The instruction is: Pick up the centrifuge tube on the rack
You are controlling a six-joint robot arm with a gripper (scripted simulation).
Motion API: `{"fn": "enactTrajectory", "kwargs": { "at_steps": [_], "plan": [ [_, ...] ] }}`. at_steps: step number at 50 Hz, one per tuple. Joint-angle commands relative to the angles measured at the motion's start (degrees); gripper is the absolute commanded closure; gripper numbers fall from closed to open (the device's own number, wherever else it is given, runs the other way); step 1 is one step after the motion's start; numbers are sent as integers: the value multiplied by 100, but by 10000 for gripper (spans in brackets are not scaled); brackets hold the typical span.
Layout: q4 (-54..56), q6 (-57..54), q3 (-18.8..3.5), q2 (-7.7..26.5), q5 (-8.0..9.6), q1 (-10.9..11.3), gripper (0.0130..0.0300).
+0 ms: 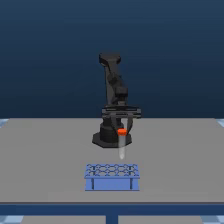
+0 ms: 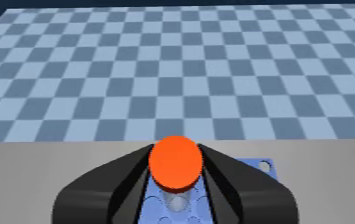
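The claw (image 1: 121,126) is pinching the centrifuge tube (image 1: 121,145) just under its orange-red cap, at the centre of the exterior view; the pale tube hangs upright, clear above the rack (image 1: 111,176). In the wrist view the two dark fingers (image 2: 111,182) press against either side of the cap. The light-blue rack stands on the grey desk (image 1: 45,160) at lower centre, in front of the arm's black base (image 1: 106,137).

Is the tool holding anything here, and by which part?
Yes: the tool holds the centrifuge tube just under its orange cap, clear above the rack.
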Motion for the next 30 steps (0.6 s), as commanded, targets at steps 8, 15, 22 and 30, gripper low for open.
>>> {"fn": "enactTrajectory", "kwargs": {
  "at_steps": [8,15,22,30],
  "plan": [
    [309,-390,-69,-37,-113,0,300],
    [362,-444,-82,-44,-128,0,300],
    [362,-445,-82,-44,-128,0,300],
    [362,-445,-82,-44,-128,0,300]
  ]
}}
